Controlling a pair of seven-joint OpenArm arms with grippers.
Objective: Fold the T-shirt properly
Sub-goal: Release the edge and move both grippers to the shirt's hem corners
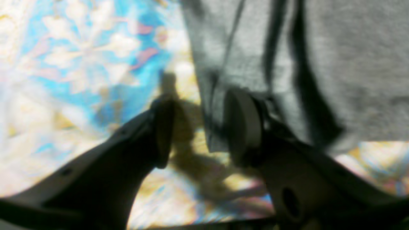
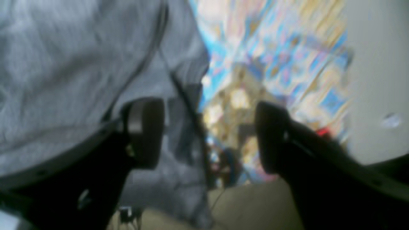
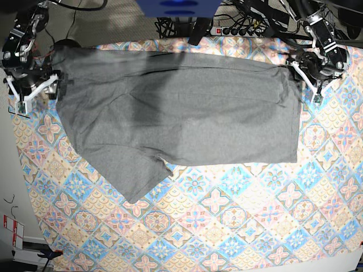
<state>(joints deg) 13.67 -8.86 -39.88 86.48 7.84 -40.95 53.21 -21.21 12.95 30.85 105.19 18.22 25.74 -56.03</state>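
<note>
The grey T-shirt [image 3: 181, 113] lies flat across the far half of the table, one sleeve pointing toward the front left. My left gripper [image 3: 309, 82] is at its right edge and my right gripper [image 3: 42, 88] at its left edge. In the left wrist view the left gripper [image 1: 203, 127] has its jaws apart. An edge of the T-shirt [image 1: 351, 64] sits between them beside the right pad, with a gap on the other side. In the right wrist view the right gripper [image 2: 207, 137] stands wide open, the T-shirt [image 2: 64, 64] edge near one pad.
A patterned pastel tablecloth [image 3: 227, 215] covers the table; it also shows behind the jaws as the tablecloth [image 1: 80, 48] and the tablecloth [image 2: 271, 48]. A power strip with cables [image 3: 238, 28] lies behind the table's far edge. Bare floor [image 3: 11, 170] runs along the left.
</note>
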